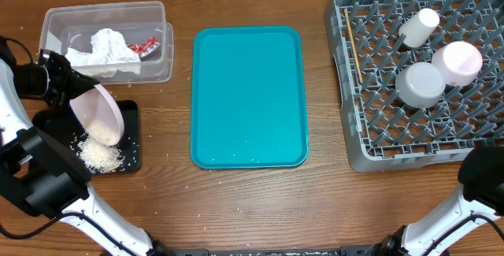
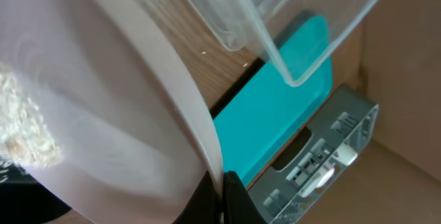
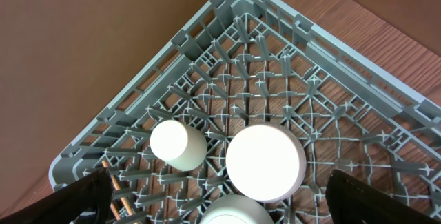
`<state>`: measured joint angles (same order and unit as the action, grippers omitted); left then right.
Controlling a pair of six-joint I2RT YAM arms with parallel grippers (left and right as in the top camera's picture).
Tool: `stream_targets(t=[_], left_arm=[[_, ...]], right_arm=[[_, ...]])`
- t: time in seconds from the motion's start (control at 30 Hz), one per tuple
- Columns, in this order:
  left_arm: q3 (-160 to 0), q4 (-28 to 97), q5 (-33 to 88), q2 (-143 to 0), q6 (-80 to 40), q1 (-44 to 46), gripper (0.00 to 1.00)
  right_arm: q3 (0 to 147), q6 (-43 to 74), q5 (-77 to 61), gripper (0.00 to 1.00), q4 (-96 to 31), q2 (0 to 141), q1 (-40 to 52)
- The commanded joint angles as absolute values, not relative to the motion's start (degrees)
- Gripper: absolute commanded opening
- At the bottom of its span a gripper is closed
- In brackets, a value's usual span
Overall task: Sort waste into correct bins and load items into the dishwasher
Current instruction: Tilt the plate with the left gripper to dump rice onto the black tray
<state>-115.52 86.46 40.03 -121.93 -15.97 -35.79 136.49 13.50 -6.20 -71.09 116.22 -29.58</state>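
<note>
My left gripper (image 1: 69,85) is shut on the rim of the white plate (image 1: 99,113) and holds it tilted over the black tray (image 1: 131,142). Rice (image 1: 101,155) lies piled on that tray, and some clings to the plate's low edge. In the left wrist view the fingers (image 2: 224,198) pinch the plate (image 2: 103,100). The clear tub (image 1: 106,16) holds the napkin (image 1: 110,47) and red packet (image 1: 144,47). The grey rack (image 1: 370,142) holds the cup (image 1: 419,26), two bowls (image 1: 420,84) (image 1: 457,61) and chopsticks (image 1: 353,45). My right gripper (image 3: 238,203) is open and empty above the rack.
The teal tray (image 1: 248,94) lies mid-table between the black tray and the rack, with nothing on it. A few grains also lie on the wood next to the black tray. The right arm's elbow (image 1: 484,181) is at the rack's front right corner.
</note>
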Motion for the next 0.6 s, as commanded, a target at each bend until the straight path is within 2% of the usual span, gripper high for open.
stream_targets(t=[0.0, 0.07, 0.3, 0.57], left_arm=[[-115.5, 88.9, 47.2, -120.5, -10.7, -38.1, 0.04], [-115.5, 90.9, 51.3, -120.5, -6.6, -39.1, 0.04], [-115.5, 95.7, 51.5, -120.5, -3.2, -41.0, 0.04], [-115.5, 95.0, 56.0, -120.4, 0.4, -41.7, 0.04]], right_arm=[[137.0, 14.0, -6.5, 1.0, -70.8, 115.9, -29.6], [137.0, 13.9, -6.5, 1.0, -70.8, 115.9, -29.6], [137.0, 13.9, -6.5, 1.0, -70.8, 115.9, -29.6], [137.0, 13.9, -6.5, 1.0, -70.8, 115.9, -29.6]])
